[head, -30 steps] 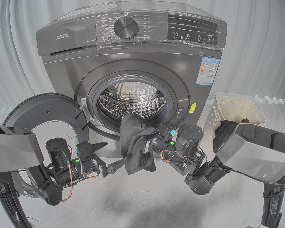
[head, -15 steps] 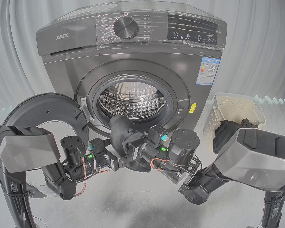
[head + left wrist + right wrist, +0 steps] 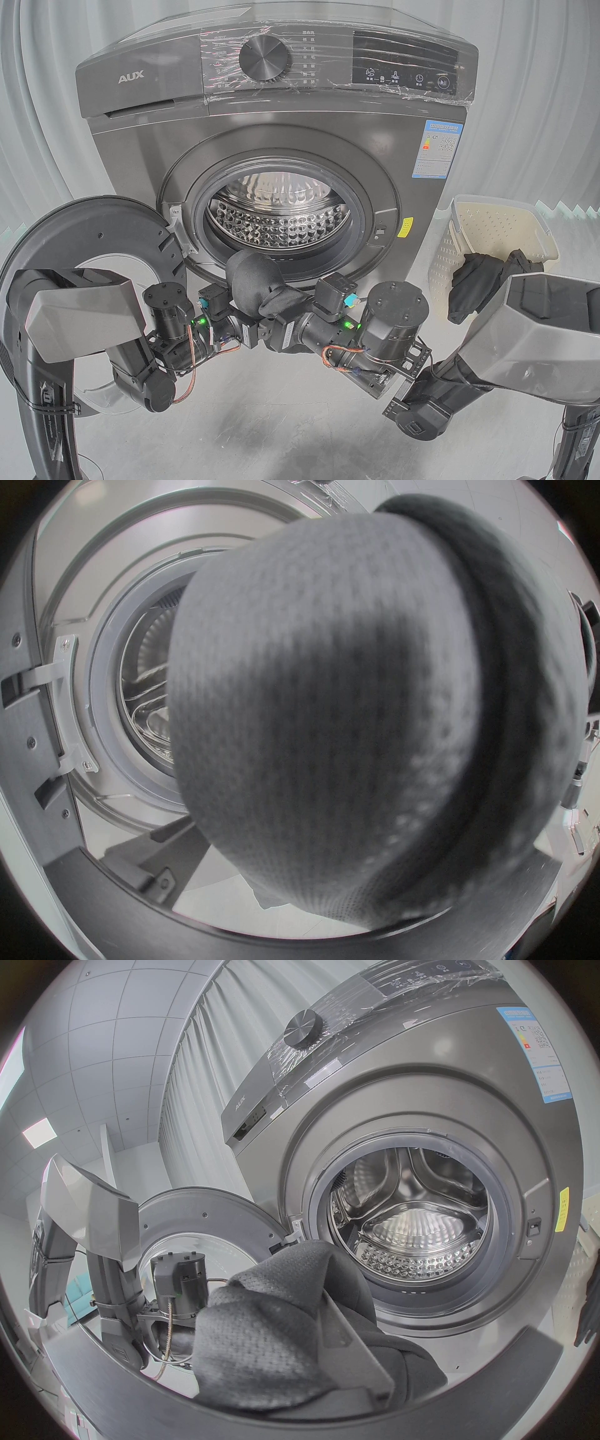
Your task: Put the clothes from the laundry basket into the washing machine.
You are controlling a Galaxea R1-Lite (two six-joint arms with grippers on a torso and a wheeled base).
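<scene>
The grey front-loading washing machine (image 3: 281, 125) stands straight ahead. Its round hinged door (image 3: 94, 231) is swung wide to the robot's left, which leaves the shiny perforated steel drum (image 3: 281, 206) open for loading; I see no clothing inside it yet.

To the right of the machine, the cream perforated plastic laundry basket (image 3: 500, 225) sits on the floor. A heap of dark clothes (image 3: 475, 281) hangs over its near rim, so I judge there is more to move after this piece.

The black knitted garment (image 3: 256, 284) is bunched into a rounded bundle just below and in front of the drum's lower lip, well off the floor. It seems gathered this way so that no loose end trails or catches on the door seal when it goes in.

The right gripper (image 3: 340, 1350) comes in low from the right. It looks clamped on the garment, with the cloth heaped over and around it. The left gripper (image 3: 249, 332) meets the bundle from the opposite side, probably to take hold of it. The cloth drapes over it, but it is still wide apart.

The next move, as I judge it, is to close the left gripper on the garment and then open the right one.
</scene>
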